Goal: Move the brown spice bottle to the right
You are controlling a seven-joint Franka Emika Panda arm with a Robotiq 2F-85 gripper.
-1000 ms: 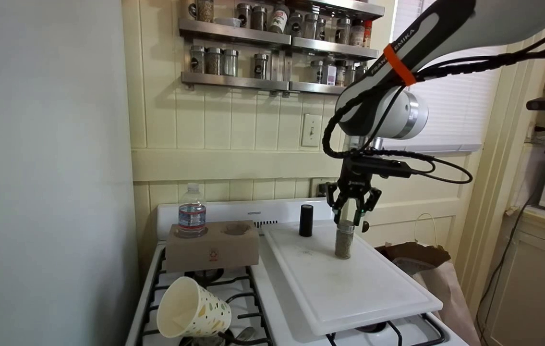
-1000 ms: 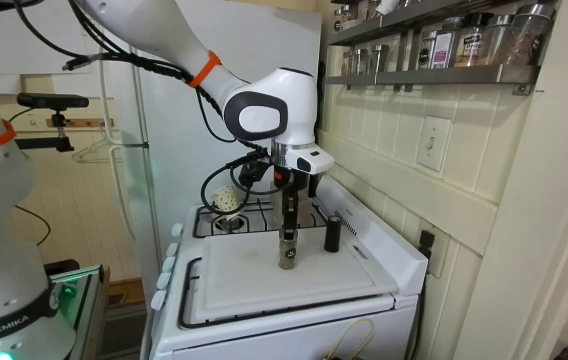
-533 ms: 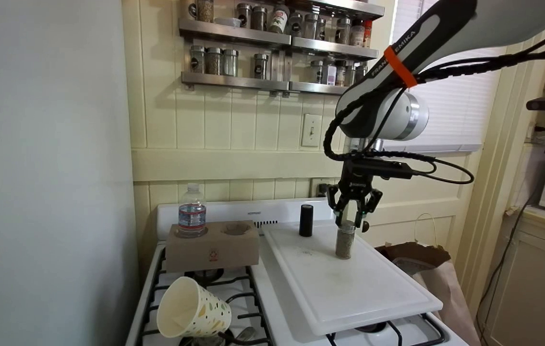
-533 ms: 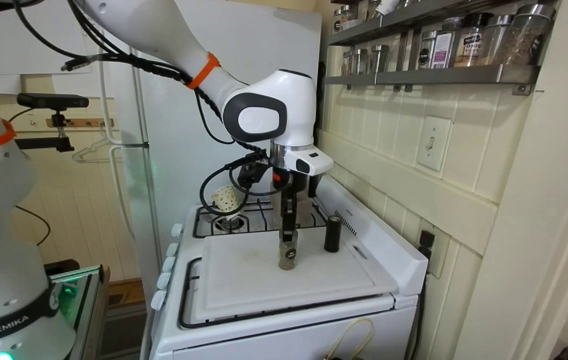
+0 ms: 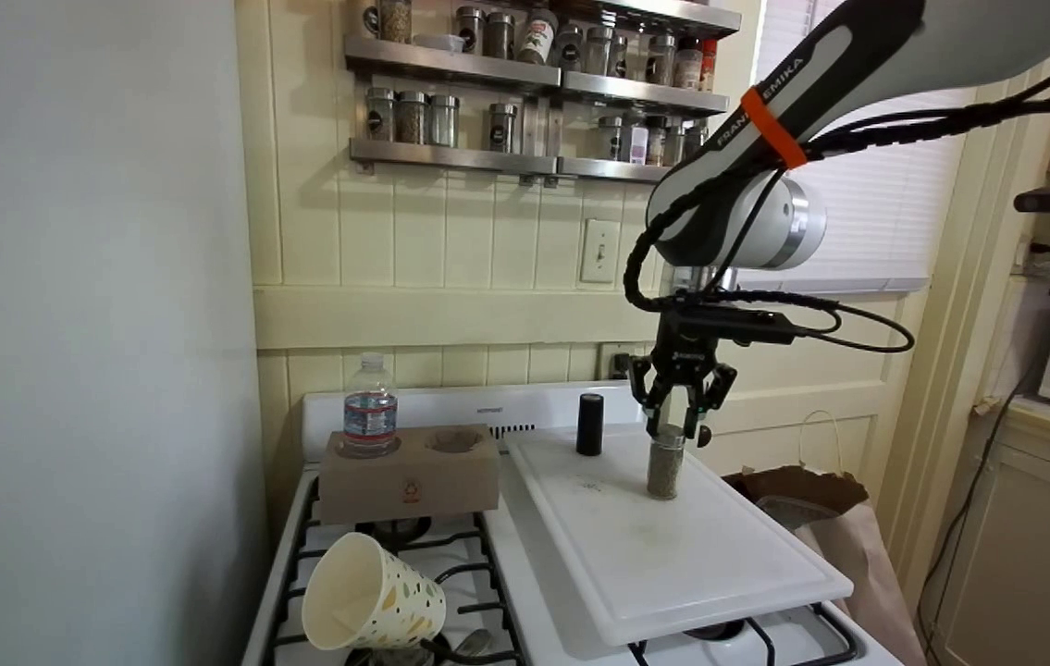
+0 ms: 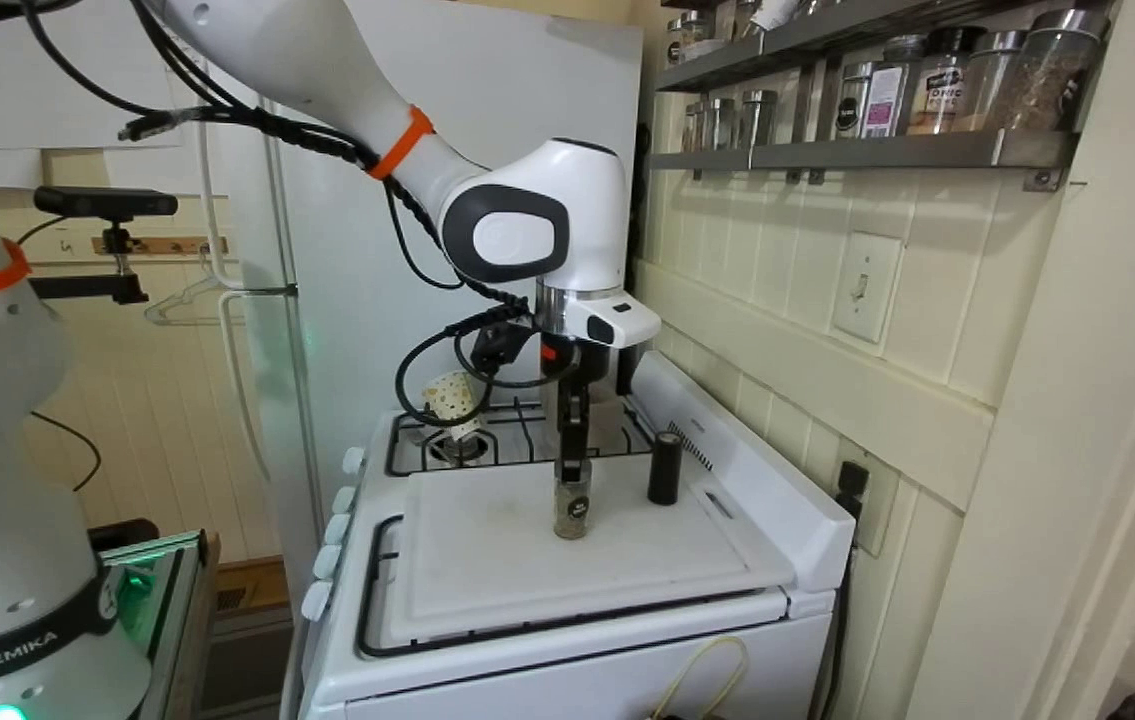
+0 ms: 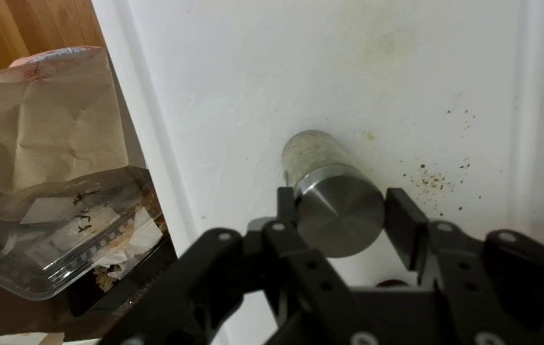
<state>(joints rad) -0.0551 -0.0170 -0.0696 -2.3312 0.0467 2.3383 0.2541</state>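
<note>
The brown spice bottle is a small cylindrical jar with a metal lid. It stands near the back right of a white board (image 5: pixel 719 573) in an exterior view (image 5: pixel 663 474). It also shows in an exterior view (image 6: pixel 573 510), with a dark round label. My gripper (image 5: pixel 671 431) is above it, fingers pointing down, with a fingertip on each side of the lid. In the wrist view both fingertips (image 7: pixel 340 196) touch the sides of the lid (image 7: pixel 340 215). I cannot tell whether the base rests on the board or hangs just above it.
A near-black little bottle (image 5: pixel 590 425) stands behind on the board, near the stove's back panel (image 6: pixel 757 470). A cardboard holder (image 5: pixel 409 486) with a water bottle (image 5: pixel 370 407) and a tipped paper cup (image 5: pixel 381 597) sit on the burners. A paper bag (image 7: pixel 56 124) lies beyond the board's edge.
The gripper and bottle have shifted together very slightly, toward the stove's front. The near-black bottle has not moved.
</note>
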